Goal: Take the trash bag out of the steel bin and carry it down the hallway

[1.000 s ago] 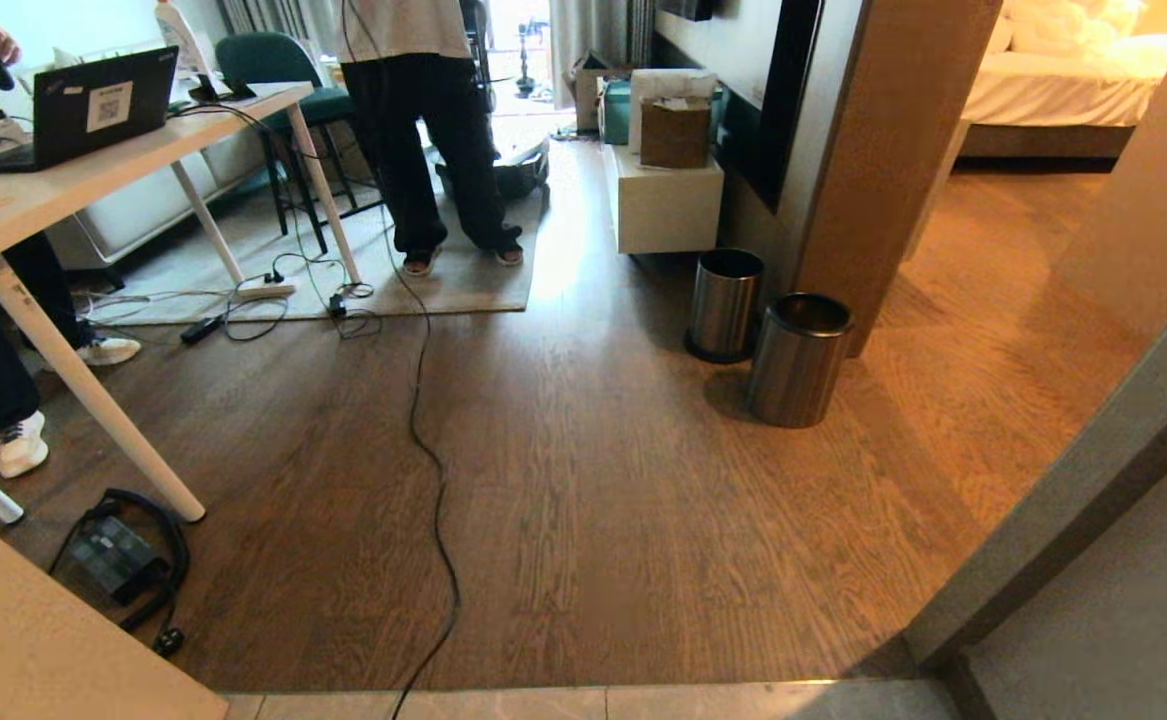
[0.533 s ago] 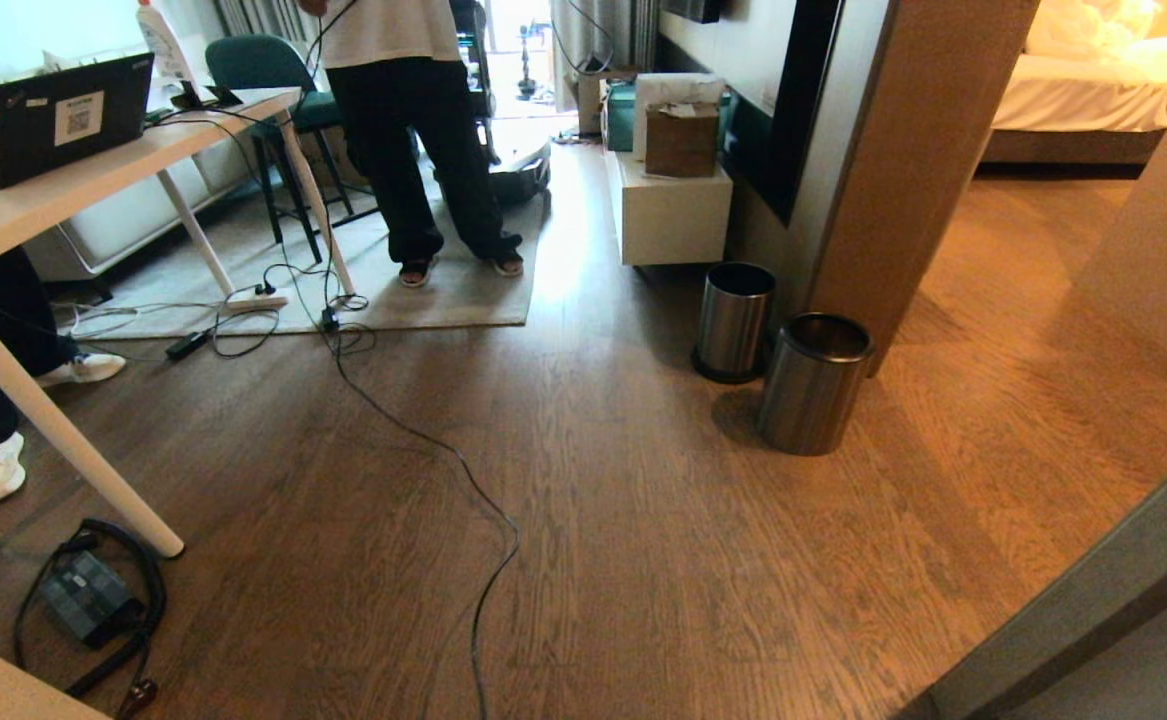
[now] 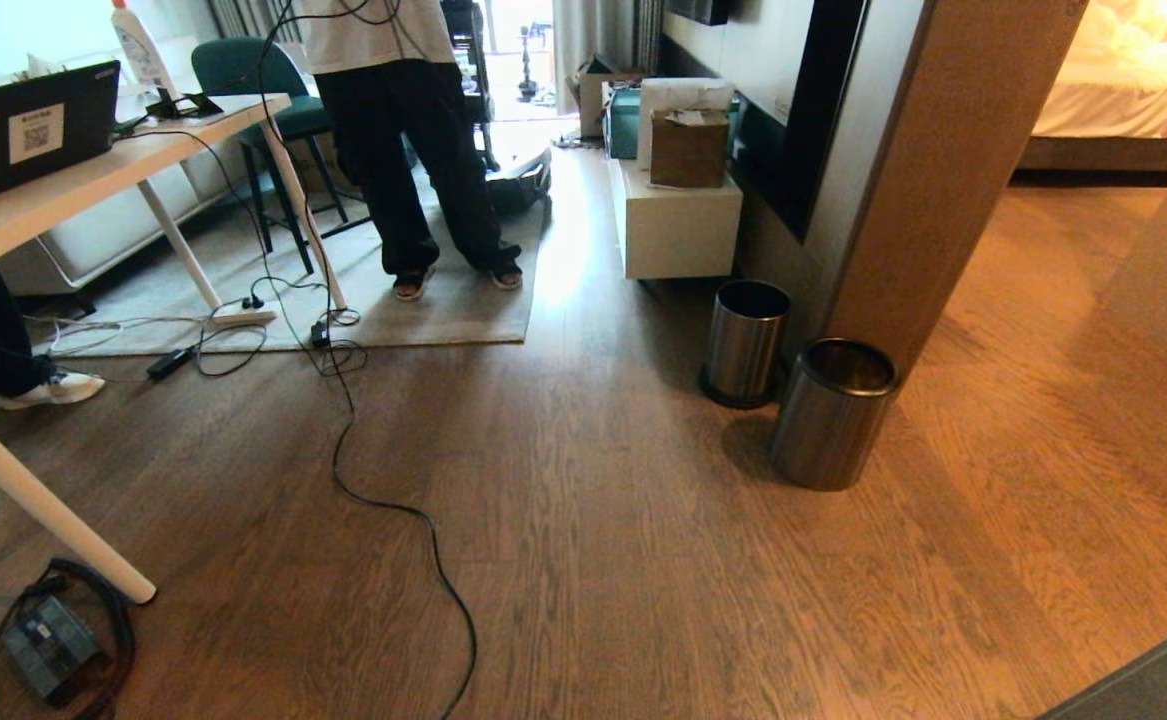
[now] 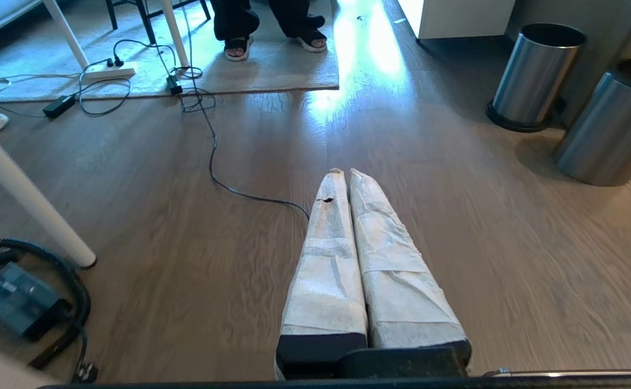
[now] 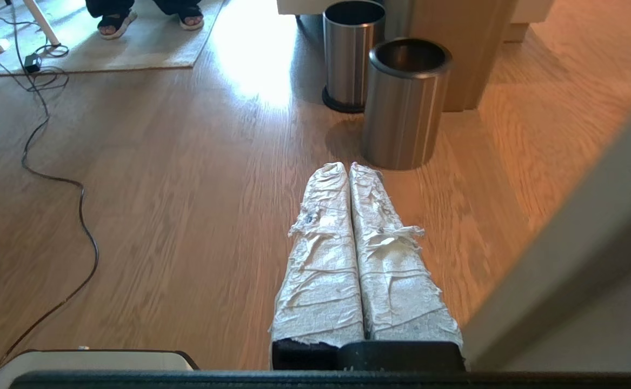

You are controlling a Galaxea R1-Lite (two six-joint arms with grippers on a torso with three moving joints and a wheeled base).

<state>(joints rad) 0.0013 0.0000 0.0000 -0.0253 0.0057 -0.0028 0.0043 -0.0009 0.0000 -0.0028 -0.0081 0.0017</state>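
The whole view has slid as the base rolls in; the bin (image 3: pixel 832 414) sits nearer now, so this looks like approach; both grippers, left (image 4: pixel 346 174) and right (image 5: pixel 347 167), are pressed closed and empty.

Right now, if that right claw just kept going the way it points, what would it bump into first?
Probably the nearer steel bin. The shut right gripper points low across bare wood floor at it, perhaps slightly to one side. Depth is hard to judge.

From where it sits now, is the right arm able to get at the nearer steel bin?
Probably not yet: the right end effector hangs short of the nearer steel bin, bare floor between. Nothing blocks the way.
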